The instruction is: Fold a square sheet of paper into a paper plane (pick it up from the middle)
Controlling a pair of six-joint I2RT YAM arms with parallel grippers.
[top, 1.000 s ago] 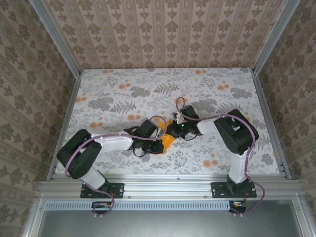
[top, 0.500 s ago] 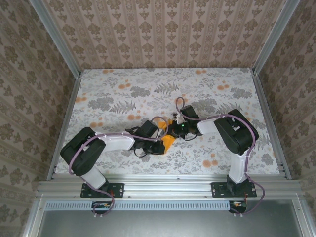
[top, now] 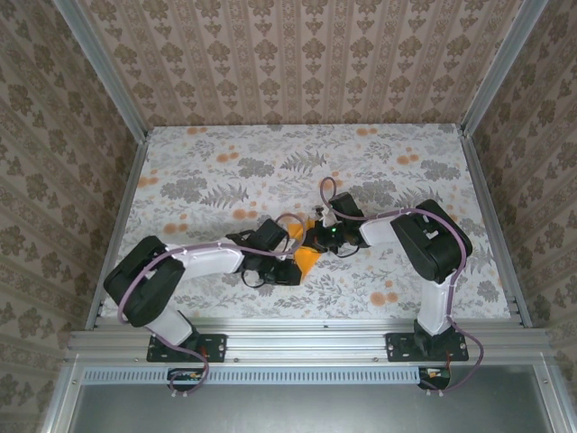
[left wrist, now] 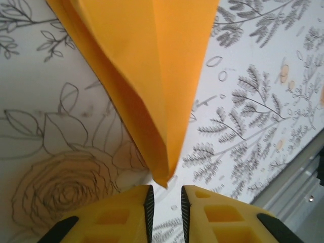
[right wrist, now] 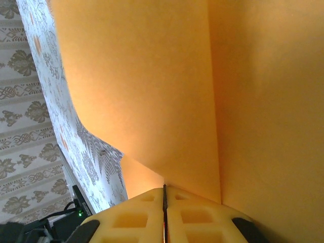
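Observation:
The square sheet of paper is now a folded, pointed orange paper plane [top: 307, 259] lying low over the flowered table between the two grippers. In the left wrist view its creased tip [left wrist: 163, 174] hangs just in front of my left gripper [left wrist: 167, 202]. The yellow jaws there stand a narrow gap apart with nothing between them. My left gripper [top: 290, 267] sits at the plane's near-left side. My right gripper [top: 317, 242] is at its far side, jaws pressed shut on an edge of the paper plane [right wrist: 152, 91], right at the fingertips [right wrist: 164, 190].
The tabletop [top: 270, 162] carries a grey leaf and orange flower print. Aluminium rails [top: 306, 341] frame the near edge and both sides, and patterned walls stand behind and beside. Both arms reach inward and nearly meet at the table's middle front.
My left gripper's jaws have parted slightly and let go of the paper's tip. The right gripper stays shut on the paper. The left arm has shifted a little.

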